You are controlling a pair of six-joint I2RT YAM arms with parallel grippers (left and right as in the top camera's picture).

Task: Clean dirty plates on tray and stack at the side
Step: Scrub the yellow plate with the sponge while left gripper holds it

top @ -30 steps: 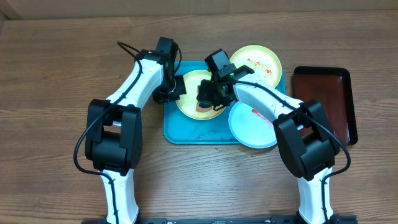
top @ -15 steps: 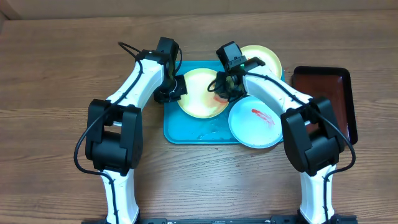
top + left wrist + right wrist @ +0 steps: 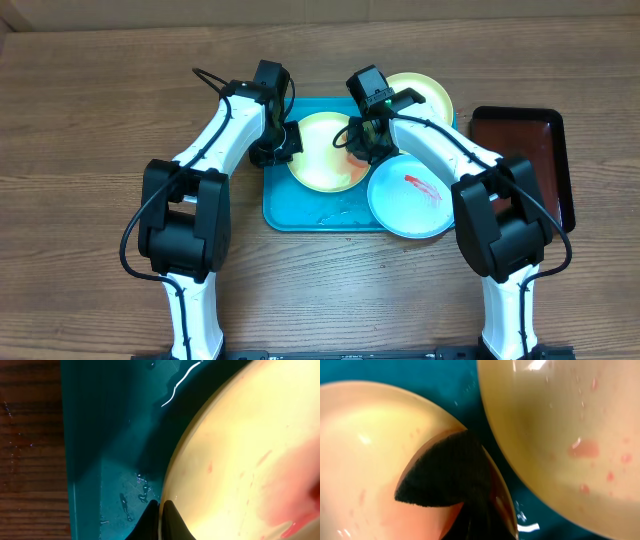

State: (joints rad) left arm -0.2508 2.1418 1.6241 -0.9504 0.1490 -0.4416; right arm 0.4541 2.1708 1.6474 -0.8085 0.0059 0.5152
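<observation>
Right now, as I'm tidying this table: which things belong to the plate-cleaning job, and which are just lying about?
In the job:
turquoise tray
middle yellow-green plate, rim gripped by left pincer
rear yellow-green plate
light blue plate
dark wiping pad, held by right pincer

Lying about:
dark red-brown tray

Overhead straight down over the table [image 3: 100,100]; both wrist views very close on the same middle plate [image 3: 318,165] [image 3: 240,450] [image 3: 365,450].
</observation>
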